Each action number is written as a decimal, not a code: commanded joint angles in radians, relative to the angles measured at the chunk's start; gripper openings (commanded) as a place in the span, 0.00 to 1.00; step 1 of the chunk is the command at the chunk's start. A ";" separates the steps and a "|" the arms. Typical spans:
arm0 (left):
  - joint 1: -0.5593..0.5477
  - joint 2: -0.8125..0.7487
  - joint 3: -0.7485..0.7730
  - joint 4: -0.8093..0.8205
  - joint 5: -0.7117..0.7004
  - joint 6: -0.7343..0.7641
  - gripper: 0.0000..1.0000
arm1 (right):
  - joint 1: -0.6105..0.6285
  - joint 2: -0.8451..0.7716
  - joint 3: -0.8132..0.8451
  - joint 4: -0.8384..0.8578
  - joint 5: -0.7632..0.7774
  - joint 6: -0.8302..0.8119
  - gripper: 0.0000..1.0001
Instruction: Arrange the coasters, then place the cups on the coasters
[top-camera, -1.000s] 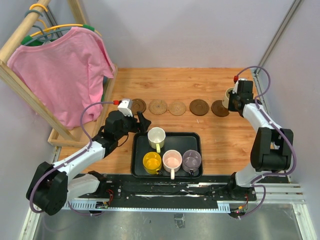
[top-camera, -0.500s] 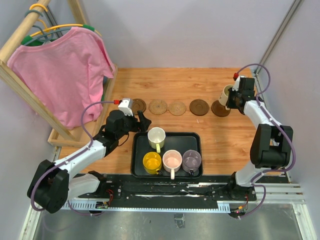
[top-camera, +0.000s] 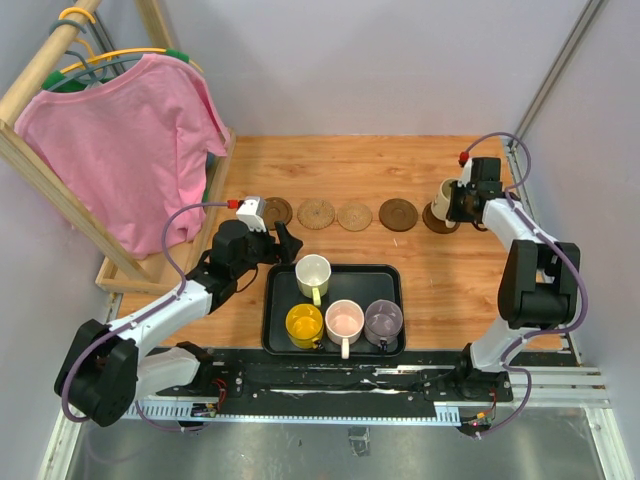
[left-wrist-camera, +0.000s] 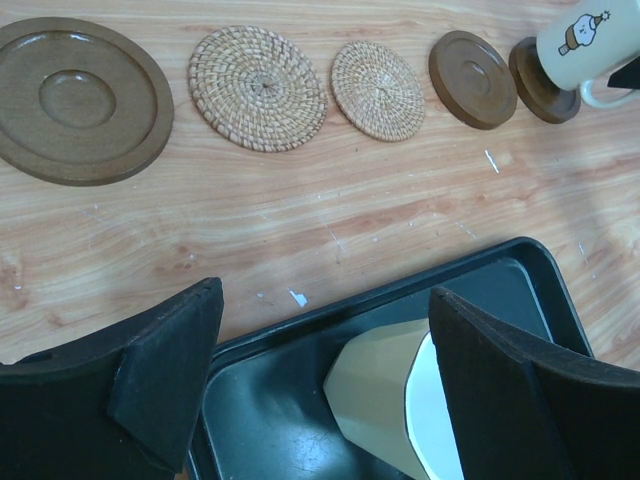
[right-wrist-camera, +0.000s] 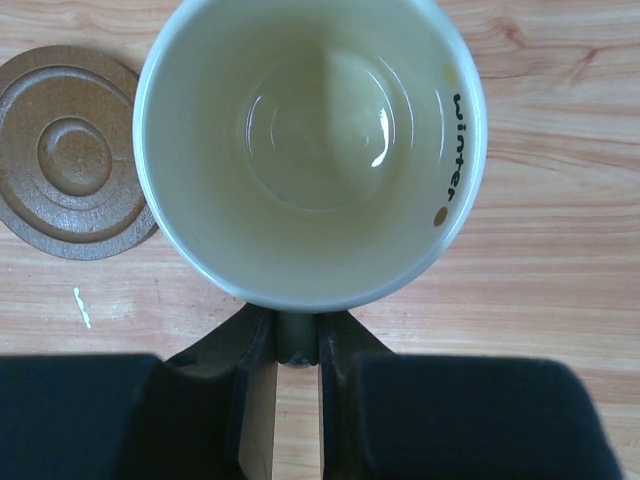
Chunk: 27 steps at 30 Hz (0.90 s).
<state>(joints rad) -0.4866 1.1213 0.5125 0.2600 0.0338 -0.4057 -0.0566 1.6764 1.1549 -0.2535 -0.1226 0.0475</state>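
Observation:
Five coasters lie in a row on the wooden table: dark (top-camera: 277, 211), woven tan (top-camera: 316, 213), woven tan (top-camera: 354, 216), dark (top-camera: 398, 214) and dark (top-camera: 438, 217). My right gripper (right-wrist-camera: 298, 340) is shut on the handle of the cream cup (right-wrist-camera: 310, 150), which is upright at the right edge of the rightmost coaster (left-wrist-camera: 540, 95); I cannot tell whether they touch. The white cup (top-camera: 313, 272), yellow cup (top-camera: 304, 322), pink cup (top-camera: 344, 320) and purple cup (top-camera: 383, 320) stand in the black tray (top-camera: 334, 270). My left gripper (left-wrist-camera: 325, 340) is open above the tray's far left corner, with the white cup (left-wrist-camera: 400, 400) below and to the right of its fingers.
A wooden rack with a pink shirt (top-camera: 130, 140) on a hanger stands at the table's left side. Grey walls close in the back and right. A dark coaster (right-wrist-camera: 75, 165) shows left of the held cup in the right wrist view.
My right gripper has carried the cream cup a little to the left, closer over the rightmost coaster. The left arm has stayed still.

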 joint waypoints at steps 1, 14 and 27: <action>-0.007 -0.002 0.018 0.028 -0.015 -0.001 0.87 | 0.019 -0.003 0.053 0.026 0.013 -0.006 0.01; -0.007 -0.003 0.011 0.029 -0.013 -0.002 0.87 | 0.046 0.000 0.058 -0.010 0.051 -0.013 0.01; -0.007 -0.002 0.005 0.031 -0.010 0.002 0.87 | 0.046 0.004 0.057 -0.011 0.082 -0.012 0.01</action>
<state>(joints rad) -0.4866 1.1213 0.5125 0.2604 0.0341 -0.4057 -0.0193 1.6817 1.1553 -0.3050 -0.0589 0.0467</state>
